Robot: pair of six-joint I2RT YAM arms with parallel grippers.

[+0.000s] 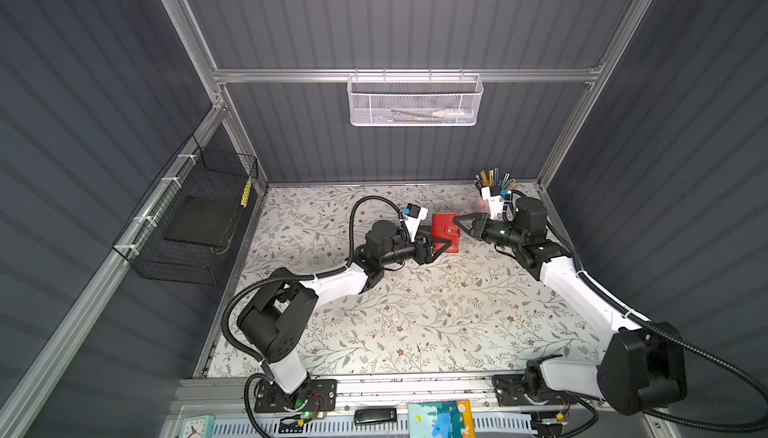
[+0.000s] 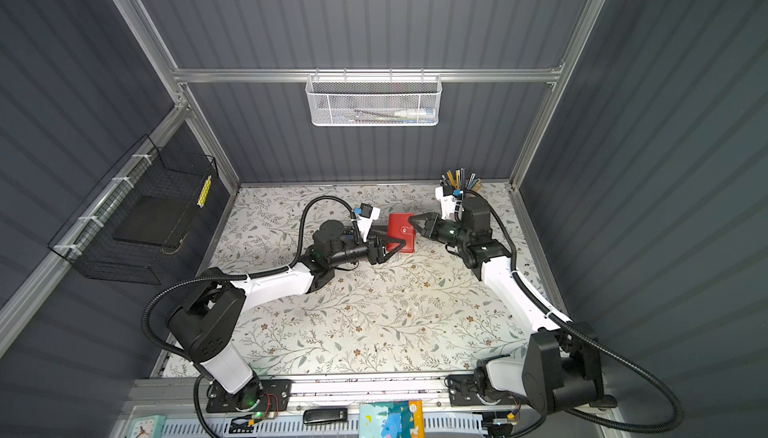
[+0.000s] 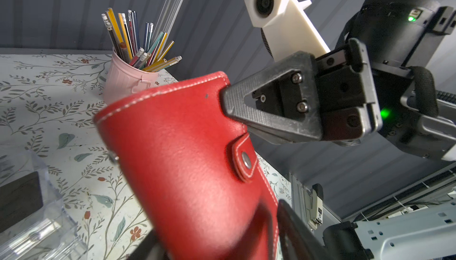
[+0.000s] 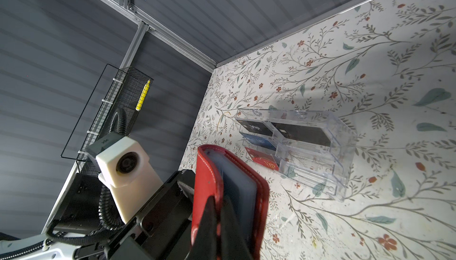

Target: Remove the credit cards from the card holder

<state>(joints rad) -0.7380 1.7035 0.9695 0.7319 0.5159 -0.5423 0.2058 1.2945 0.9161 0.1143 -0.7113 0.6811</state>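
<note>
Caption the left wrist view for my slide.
Right gripper pinching an edge of the red card holder, pencil cup behind.

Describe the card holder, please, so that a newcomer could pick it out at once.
On the floral table, look toward the back, where the two sets of jaws meet. The red wallet is held there; unlike the pink pencil cup and clear rack nearby, it has white stitching and a snap strap.

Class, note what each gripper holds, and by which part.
Only one holds the red card holder: the right gripper pinches one cover's edge near the snap strap; the left gripper is still closing around its opposite end.
</note>
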